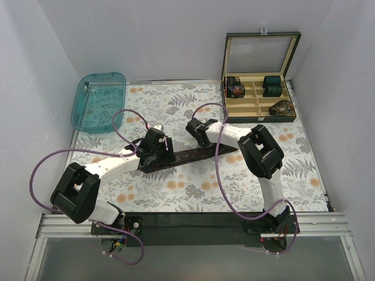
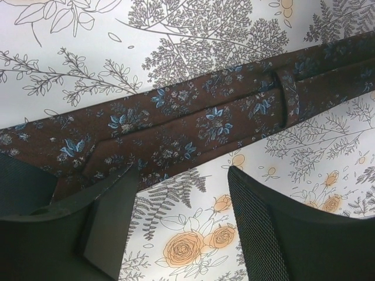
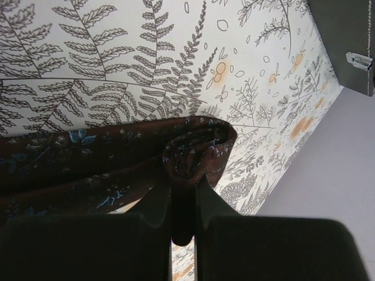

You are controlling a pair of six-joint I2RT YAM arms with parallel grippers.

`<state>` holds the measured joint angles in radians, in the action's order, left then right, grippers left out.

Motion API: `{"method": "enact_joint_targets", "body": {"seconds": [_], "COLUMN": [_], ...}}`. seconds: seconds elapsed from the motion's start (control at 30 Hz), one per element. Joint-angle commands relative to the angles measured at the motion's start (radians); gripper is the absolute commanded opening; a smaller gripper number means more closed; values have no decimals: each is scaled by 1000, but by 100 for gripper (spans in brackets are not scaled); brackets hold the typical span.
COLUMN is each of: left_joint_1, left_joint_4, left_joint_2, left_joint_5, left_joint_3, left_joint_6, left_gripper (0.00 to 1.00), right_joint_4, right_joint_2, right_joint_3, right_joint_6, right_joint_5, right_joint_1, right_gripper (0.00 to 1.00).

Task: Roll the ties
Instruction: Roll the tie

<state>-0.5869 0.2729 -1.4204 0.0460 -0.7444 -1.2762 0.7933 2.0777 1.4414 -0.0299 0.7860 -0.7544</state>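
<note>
Looking down from above, I saw the brown tie [image 1: 187, 157] stretched flat across the floral tablecloth [image 1: 193, 193], running between the two arms. The left gripper [image 1: 159, 149] sat over its left part and the right gripper [image 1: 196, 130] farther along, but from there I could not tell how either gripper's jaws stood. Only this view took in the open compartment box [image 1: 258, 117] with its rolled bundles [image 1: 272, 85] at the far right, and the teal tray [image 1: 79, 105] at the far left.

The left wrist camera gave the pattern instead: dark brown cloth strewn with small blue and pale flowers, a keeper loop [image 2: 287, 96] sewn across it. The tie ran slantwise just ahead of the left gripper [image 2: 181, 225], whose jaws stood apart with bare tablecloth between them; one finger [image 2: 111, 228] reached the tie's near edge, gripping nothing.

The right wrist camera showed what the others hid: one end of the tie wound into a small coil [image 3: 193, 155]. The right gripper [image 3: 183, 202] was nearly closed, pinching that coil.
</note>
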Motion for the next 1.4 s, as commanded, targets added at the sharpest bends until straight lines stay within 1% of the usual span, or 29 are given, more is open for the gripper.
{"method": "enact_joint_targets", "body": {"seconds": [0.0, 0.17, 0.23, 0.27, 0.33, 0.37, 0.43, 0.47, 0.57, 0.73, 0.77, 0.93, 0.97, 1.1, 1.2, 1.23, 1.33, 1.37], "left_joint_1": [6, 7, 7, 7, 7, 7, 7, 7, 7, 7, 7, 7, 6, 7, 6, 6, 6, 4], "left_joint_4": [6, 8, 8, 6, 8, 8, 8, 8, 12, 14, 15, 25, 26, 32, 35, 35, 37, 35], "left_joint_2": [46, 54, 60, 63, 69, 71, 77, 80, 83, 87, 87, 74, 64, 32, 11, 5, -32, -43], "left_joint_5": [22, 22, 22, 22, 23, 23, 25, 26, 25, 20, 18, 5, 2, -23, -44, -85, -121, -144], "left_joint_3": [11, 11, 14, 16, 20, 22, 22, 20, 19, 13, 11, -15, -18, -49, -84, -96, -147, -176], "left_joint_6": [-11, -8, -9, -11, -12, -12, -12, -14, -17, -22, -23, -25, -25, -37, -54, -61, -89, -95], "left_gripper": [58, 57, 57, 57, 58, 58, 59, 59, 59, 60, 61, 62, 62, 63, 63, 63, 63, 63], "right_joint_4": [4, -37, -43, -48, -52, -51, -54, -51, -51, -46, -43, -34, -35, -34, -34, -34, -39, -42], "right_joint_2": [33, 42, 42, 42, 39, 32, 24, 16, -4, -39, -51, -90, -100, -126, -149, -157, -195, -215], "right_joint_3": [-19, -25, -29, -30, -30, -30, -27, -27, -26, -16, -13, 14, 20, 42, 53, 54, 68, 73], "right_joint_6": [-53, -36, -22, -16, -13, -8, -10, -10, -22, -50, -54, -79, -82, -93, -100, -103, -105, -100], "right_joint_5": [-105, -266, -327, -349, -408, -428, -467, -476, -494, -504, -505, -516, -518, -539, -564, -576, -606, -616], "right_joint_1": [0, 3, 4, 4, 9, 13, 15, 20, 27, 33, 35, 41, 41, 44, 49, 52, 64, 72], "right_gripper": [1, 1, 7, 11, 17, 23, 28, 33, 39, 41, 44, 50, 52, 56, 59, 59, 61, 63]}}
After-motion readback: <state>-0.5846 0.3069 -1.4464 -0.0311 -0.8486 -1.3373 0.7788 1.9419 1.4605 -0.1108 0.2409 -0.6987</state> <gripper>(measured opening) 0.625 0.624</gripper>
